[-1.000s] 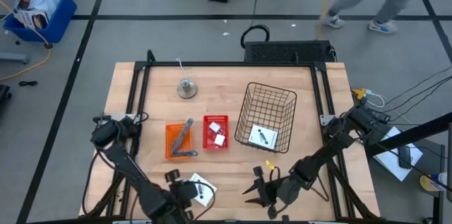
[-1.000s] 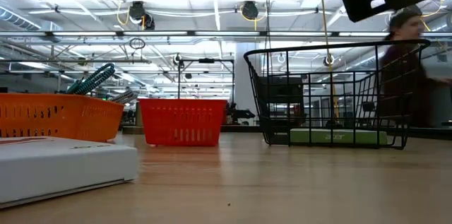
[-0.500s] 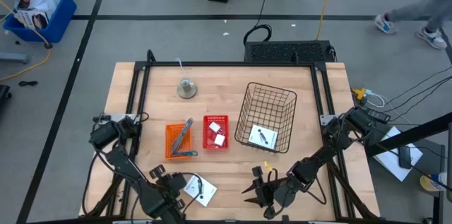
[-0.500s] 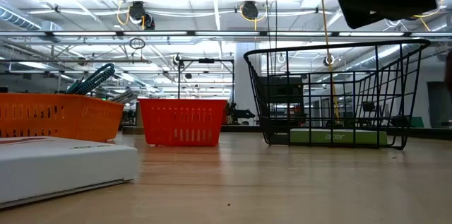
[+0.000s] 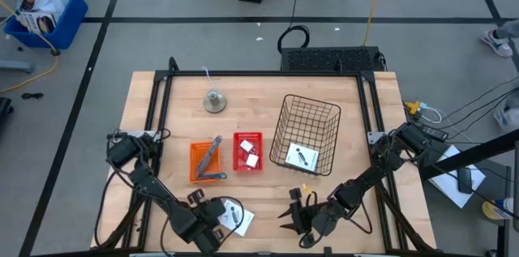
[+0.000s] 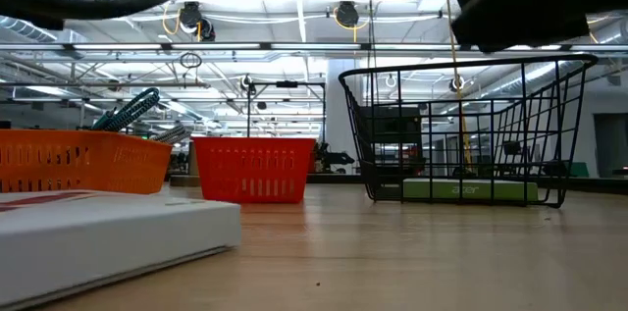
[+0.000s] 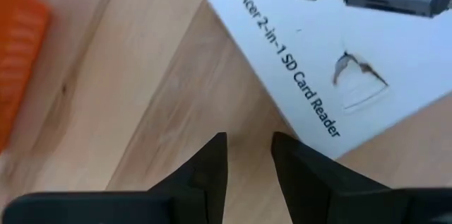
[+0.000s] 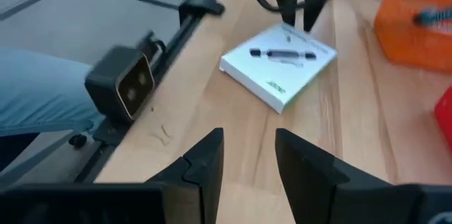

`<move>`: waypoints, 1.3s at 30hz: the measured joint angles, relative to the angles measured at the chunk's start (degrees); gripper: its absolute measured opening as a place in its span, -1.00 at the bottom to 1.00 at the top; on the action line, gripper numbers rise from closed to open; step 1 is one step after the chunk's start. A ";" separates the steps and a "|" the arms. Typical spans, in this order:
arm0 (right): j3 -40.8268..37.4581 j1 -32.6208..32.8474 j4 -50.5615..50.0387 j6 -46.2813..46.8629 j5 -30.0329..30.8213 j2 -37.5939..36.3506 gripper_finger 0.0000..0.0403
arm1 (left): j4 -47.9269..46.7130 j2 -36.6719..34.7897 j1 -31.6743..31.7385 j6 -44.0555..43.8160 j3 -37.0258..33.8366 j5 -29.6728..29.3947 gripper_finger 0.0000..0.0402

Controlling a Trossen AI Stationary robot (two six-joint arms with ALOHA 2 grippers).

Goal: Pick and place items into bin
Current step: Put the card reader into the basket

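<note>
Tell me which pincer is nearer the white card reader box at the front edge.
Left. The left pincer hovers right at the card reader box, just off its edge. The right pincer sits farther along the table's front edge, apart from it.

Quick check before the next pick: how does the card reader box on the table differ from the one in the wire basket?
The card reader box on the table lies on bare wood at the near edge, by the left gripper; the card reader box in the wire basket rests on the floor of the wire basket. The table box still needs placing; the basket box looks done. The two lie turned at different angles. Both are flat white boxes picturing a dark reader.
</note>
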 joint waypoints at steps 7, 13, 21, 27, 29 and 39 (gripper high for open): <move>-0.02 -0.13 -5.82 6.26 0.02 0.62 -0.40 | 9.06 0.26 1.17 4.11 -0.15 -3.50 -0.38; -0.09 -1.86 -5.60 9.83 -2.13 5.27 -0.40 | 17.76 0.26 2.79 10.21 -0.13 -5.06 -0.38; -0.08 -3.69 -0.71 11.30 -6.16 8.44 -0.40 | 22.78 0.46 5.53 14.04 -0.13 -6.29 -0.38; -0.07 -3.76 0.56 12.73 -6.08 8.41 -0.40 | 23.87 0.46 6.87 15.42 -0.11 -6.36 -0.38; -0.07 -3.97 0.38 14.58 -6.12 8.41 -0.40 | 25.07 0.46 7.17 16.55 -0.11 -6.33 -0.38; -0.07 -5.57 0.03 20.25 -6.41 8.41 -0.40 | 27.56 1.65 7.80 17.32 -0.12 -5.22 -0.38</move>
